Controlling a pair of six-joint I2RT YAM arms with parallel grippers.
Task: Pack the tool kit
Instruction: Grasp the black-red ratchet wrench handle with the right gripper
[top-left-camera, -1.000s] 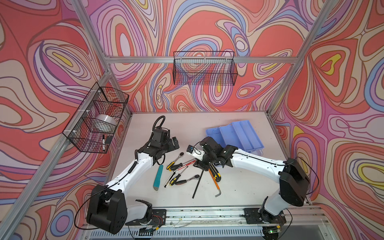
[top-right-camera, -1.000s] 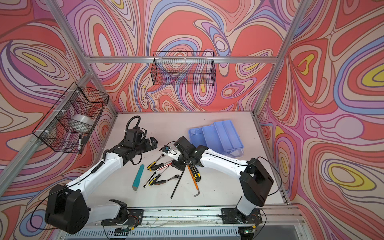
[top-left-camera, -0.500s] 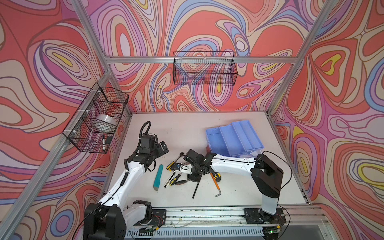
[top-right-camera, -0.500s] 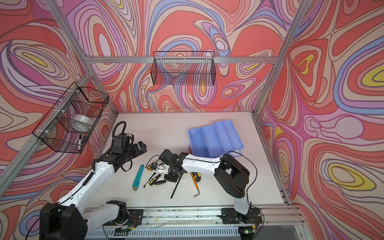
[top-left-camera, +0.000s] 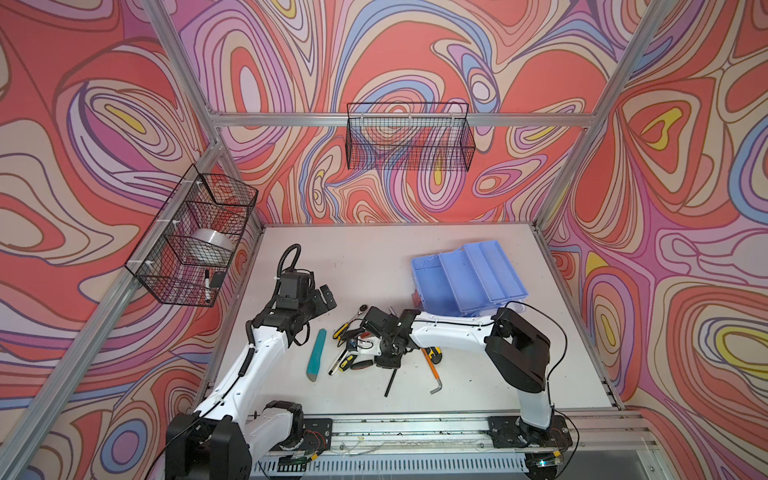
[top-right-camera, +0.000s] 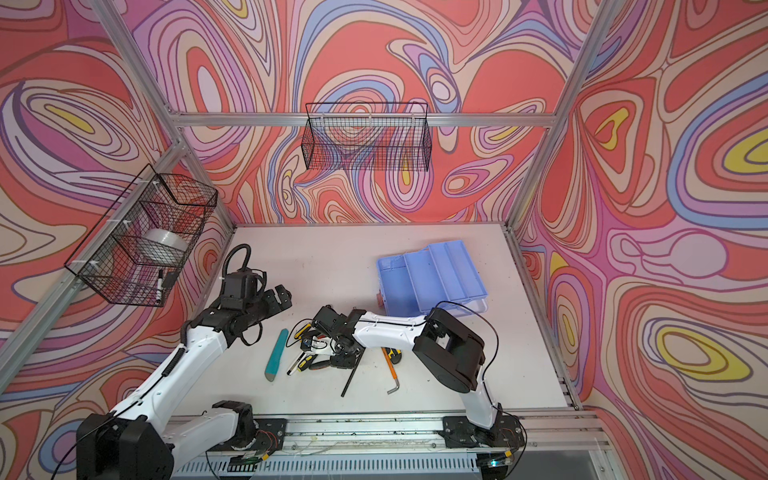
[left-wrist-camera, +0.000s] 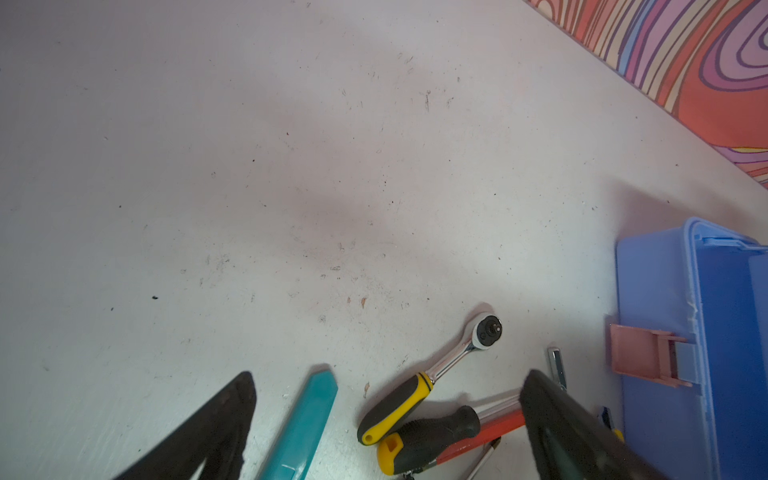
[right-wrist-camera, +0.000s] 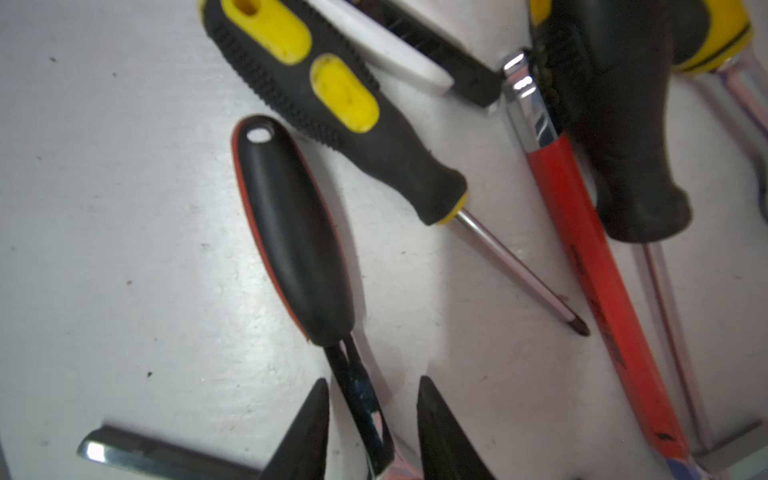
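The tool kit's periwinkle-blue box (top-left-camera: 469, 282) (top-right-camera: 432, 278) stands open at the back right, and its pink latch shows in the left wrist view (left-wrist-camera: 640, 353). Loose tools lie in a heap mid-table. My right gripper (top-left-camera: 388, 361) (top-right-camera: 345, 359) (right-wrist-camera: 372, 380) is low over them, open, with its jaws on either side of the dark shank of a black-and-red-handled tool (right-wrist-camera: 291, 224). A yellow-and-black screwdriver (right-wrist-camera: 332, 99) and a red tool (right-wrist-camera: 590, 249) lie beside it. My left gripper (top-left-camera: 322, 297) (top-right-camera: 278, 297) (left-wrist-camera: 388, 376) hangs wide open and empty, left of the heap.
A teal utility knife (top-left-camera: 318, 353) (left-wrist-camera: 303, 424) lies left of the heap, and a ratchet (left-wrist-camera: 457, 357) lies behind it. An orange hex key (top-left-camera: 432, 370) and a black rod (top-left-camera: 390, 382) lie towards the front. Wire baskets hang on the back wall (top-left-camera: 409, 137) and the left wall (top-left-camera: 195, 237).
The right arm has folded back and its gripper has slid towards the front, lower over the heap, with the jaws narrowing round the shank. The left gripper has drawn back to the left, still open.
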